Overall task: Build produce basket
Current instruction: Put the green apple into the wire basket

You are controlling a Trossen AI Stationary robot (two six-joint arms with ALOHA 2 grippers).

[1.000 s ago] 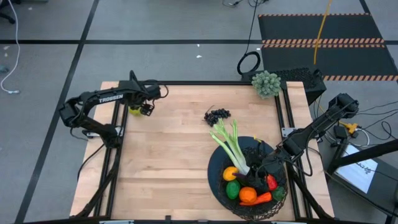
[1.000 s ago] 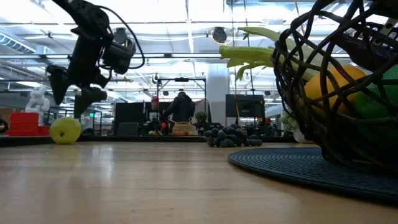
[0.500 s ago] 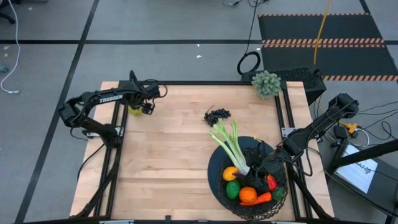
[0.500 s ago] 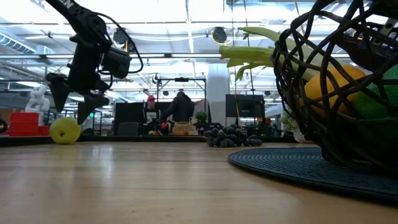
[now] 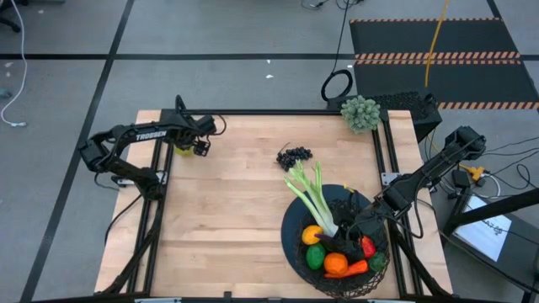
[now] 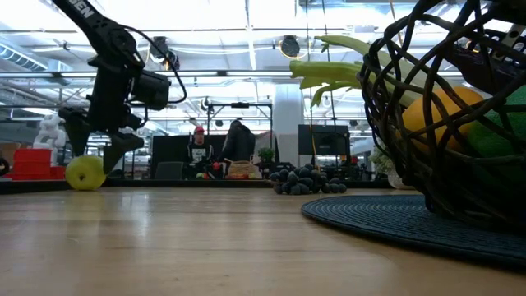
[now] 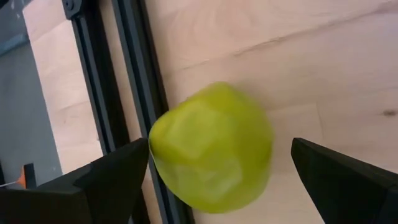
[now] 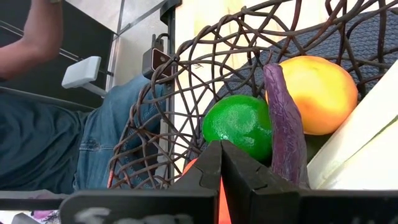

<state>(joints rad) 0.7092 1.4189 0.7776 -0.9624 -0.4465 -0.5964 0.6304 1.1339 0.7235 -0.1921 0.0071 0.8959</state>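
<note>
While your left gripper [image 7: 211,180] hangs wide open over the lumpy yellow-green lemon [image 7: 211,146] at the table's far-left edge, your right gripper [image 8: 221,155] sits pinched shut inside the woven wire basket [image 5: 295,244].

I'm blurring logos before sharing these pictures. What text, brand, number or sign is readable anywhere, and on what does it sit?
"TROSSEN": white letters on the dark left arm, high view.
White letters on the same arm's upper link, low view: cut off by the picture's edge, not readable.
Pale marks on the right hand, right wrist view: too blurred to read.
Green lit sign in the room behind the table, low view: too small to read.
Nothing else readable.
</note>
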